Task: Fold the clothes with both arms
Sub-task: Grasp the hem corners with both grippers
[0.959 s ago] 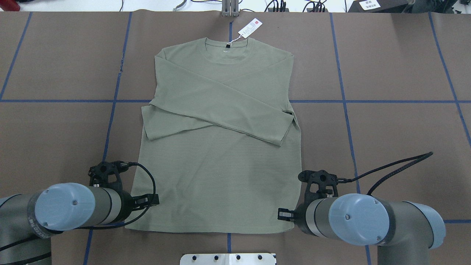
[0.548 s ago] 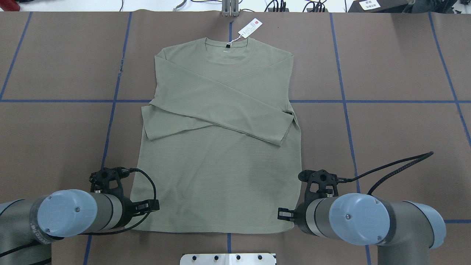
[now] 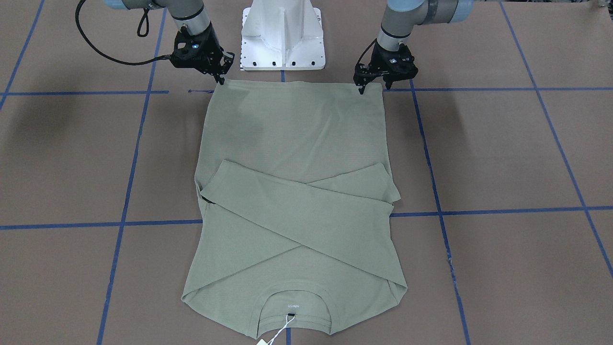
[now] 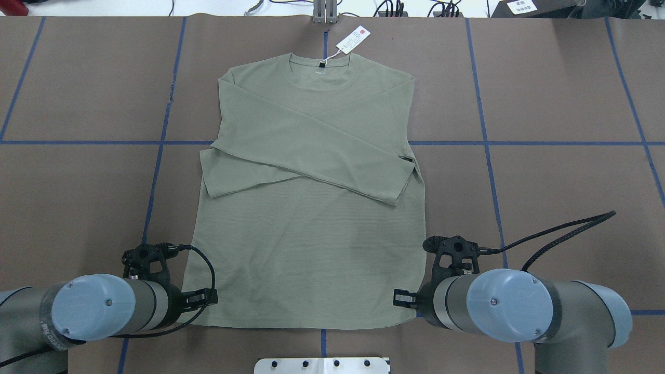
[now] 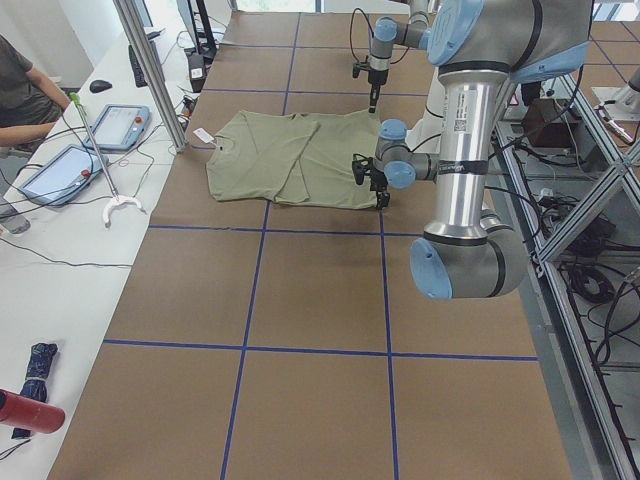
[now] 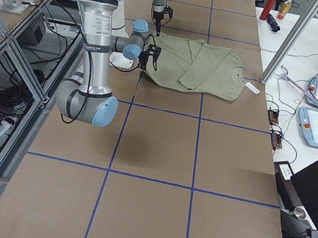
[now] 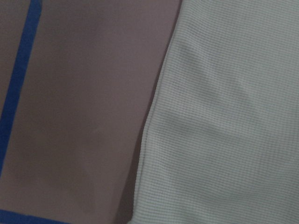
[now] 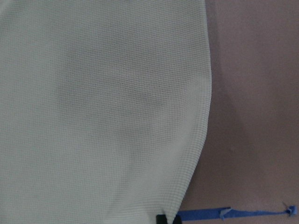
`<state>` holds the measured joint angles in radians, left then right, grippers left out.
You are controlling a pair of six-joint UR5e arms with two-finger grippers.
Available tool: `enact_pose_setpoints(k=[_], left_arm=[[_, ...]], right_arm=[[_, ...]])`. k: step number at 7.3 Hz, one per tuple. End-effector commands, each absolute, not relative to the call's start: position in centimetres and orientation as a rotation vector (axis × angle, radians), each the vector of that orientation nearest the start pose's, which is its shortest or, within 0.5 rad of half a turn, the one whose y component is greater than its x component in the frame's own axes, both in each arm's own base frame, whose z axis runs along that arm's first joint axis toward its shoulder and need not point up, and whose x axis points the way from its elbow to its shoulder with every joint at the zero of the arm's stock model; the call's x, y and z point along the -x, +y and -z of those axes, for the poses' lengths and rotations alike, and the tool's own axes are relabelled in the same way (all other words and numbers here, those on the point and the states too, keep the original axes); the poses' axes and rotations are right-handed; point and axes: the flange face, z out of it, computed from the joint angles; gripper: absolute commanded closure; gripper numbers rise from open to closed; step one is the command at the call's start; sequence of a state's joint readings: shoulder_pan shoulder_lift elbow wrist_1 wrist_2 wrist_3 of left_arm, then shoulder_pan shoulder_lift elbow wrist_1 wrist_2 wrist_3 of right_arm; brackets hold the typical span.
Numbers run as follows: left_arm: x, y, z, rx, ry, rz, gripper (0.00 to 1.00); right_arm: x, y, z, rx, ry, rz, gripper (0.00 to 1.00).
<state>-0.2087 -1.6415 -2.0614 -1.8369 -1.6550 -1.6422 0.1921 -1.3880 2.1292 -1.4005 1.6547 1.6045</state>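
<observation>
While my left pincer (image 3: 373, 89) stands spread astride one hem corner of the shirt (image 3: 297, 139), my right pincer (image 3: 219, 76) sits at the other, closed on the cloth.

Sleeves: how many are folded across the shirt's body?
2. On the shirt, the top sleeve ends at right; the lower sleeve crosses beneath, cuff at left.

Seen from overhead, the left arm (image 4: 93, 306) and the right arm (image 4: 509, 306) cover most of their own grippers. They also cover both hem corners of the shirt (image 4: 311, 249) at the counter's robot-side edge. In the front-facing view the right gripper's jaws are seen closed on the shirt's corner. The print on the hang tag (image 4: 353, 39) is too small to read.
</observation>
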Motion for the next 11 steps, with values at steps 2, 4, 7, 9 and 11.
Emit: enact_pose_setpoints(k=[2, 4, 7, 9, 11], left_arm=[[-46.9, -22.1, -37.5, 0.028, 0.818, 0.221, 0.13], [-47.3, -21.4, -37.6, 0.037, 0.814, 0.207, 0.21], [-47.3, -21.3, -37.7, 0.039, 0.813, 0.209, 0.42], [-47.3, -21.2, -37.3, 0.041, 0.82, 0.206, 0.6], [-47.2, -21.2, -36.9, 0.04, 0.828, 0.205, 0.71]], right_arm=[[47.1, -22.2, -29.9, 0.004, -0.914, -0.178, 1.0], [47.0, -22.3, -29.8, 0.007, -0.914, -0.178, 1.0], [47.0, -22.5, -29.8, 0.007, -0.914, -0.181, 1.0], [46.8, -22.8, -29.9, 0.008, -0.913, -0.186, 1.0], [46.8, -22.9, -30.1, 0.011, -0.91, -0.187, 1.0]])
